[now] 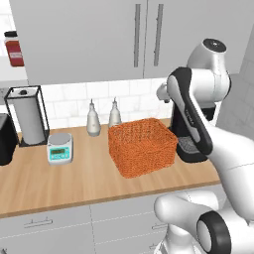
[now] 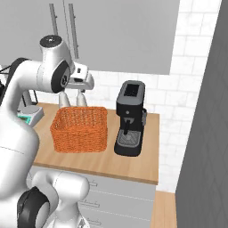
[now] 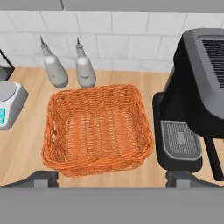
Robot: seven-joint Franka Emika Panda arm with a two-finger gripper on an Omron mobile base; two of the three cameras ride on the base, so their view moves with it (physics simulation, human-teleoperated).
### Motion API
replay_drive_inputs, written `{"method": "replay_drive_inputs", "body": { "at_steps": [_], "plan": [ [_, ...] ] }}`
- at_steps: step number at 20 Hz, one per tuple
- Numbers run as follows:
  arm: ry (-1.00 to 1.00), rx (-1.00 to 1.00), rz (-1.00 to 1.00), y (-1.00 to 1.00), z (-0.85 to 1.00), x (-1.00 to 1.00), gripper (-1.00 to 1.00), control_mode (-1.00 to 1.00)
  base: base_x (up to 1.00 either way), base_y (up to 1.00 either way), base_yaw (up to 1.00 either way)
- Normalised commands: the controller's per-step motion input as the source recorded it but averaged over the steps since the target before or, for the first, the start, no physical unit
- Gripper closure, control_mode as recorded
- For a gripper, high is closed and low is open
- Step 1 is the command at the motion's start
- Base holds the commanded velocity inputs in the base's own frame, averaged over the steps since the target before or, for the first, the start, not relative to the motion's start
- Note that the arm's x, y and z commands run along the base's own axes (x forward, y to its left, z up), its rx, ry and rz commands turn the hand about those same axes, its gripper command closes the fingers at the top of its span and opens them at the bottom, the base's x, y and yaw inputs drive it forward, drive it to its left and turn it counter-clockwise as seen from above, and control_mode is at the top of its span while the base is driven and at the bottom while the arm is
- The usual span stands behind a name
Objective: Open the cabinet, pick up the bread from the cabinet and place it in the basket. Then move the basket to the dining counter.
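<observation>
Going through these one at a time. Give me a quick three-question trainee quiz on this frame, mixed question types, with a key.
1. True or false: both doors of the cabinet are shut.
2. Multiple choice: what lies inside the basket? A) a bun B) a bottle C) nothing
3. Short answer: which appliance stands beside the basket on the side away from the kitchen scale?

Key
1. True: both doors sit flush, handles side by side.
2. C: the hand view shows bare weave at the bottom.
3. The black coffee machine; the gripper hangs open above the basket.
</observation>
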Motion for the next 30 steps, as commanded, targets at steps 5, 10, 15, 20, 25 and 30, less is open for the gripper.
{"method": "replay_drive_inputs", "body": {
  "at_steps": [5, 10, 15, 20, 25, 30],
  "plan": [
    [-0.29, 0.00, 0.00, 0.13, 0.74, 0.01, -1.00, -1.00, 0.00, 0.00, 0.00],
    [-0.15, -0.05, 0.00, 0.21, 0.70, 0.21, -1.00, -1.00, 0.00, 0.00, 0.00],
    [-0.08, -0.01, 0.00, 0.01, 0.68, 0.23, -1.00, -1.00, 0.00, 0.00, 0.00],
    [-0.19, 0.00, 0.00, 0.05, 0.37, 0.33, -1.00, -1.00, 0.00, 0.00, 0.00],
    [-0.13, 0.00, 0.00, 0.03, 0.19, 0.46, -1.00, -1.00, 0.00, 0.00, 0.00],
    [0.00, 0.00, 0.00, 0.02, 0.05, 0.49, -1.00, -1.00, 0.00, 0.00, 0.00]
  ]
}}
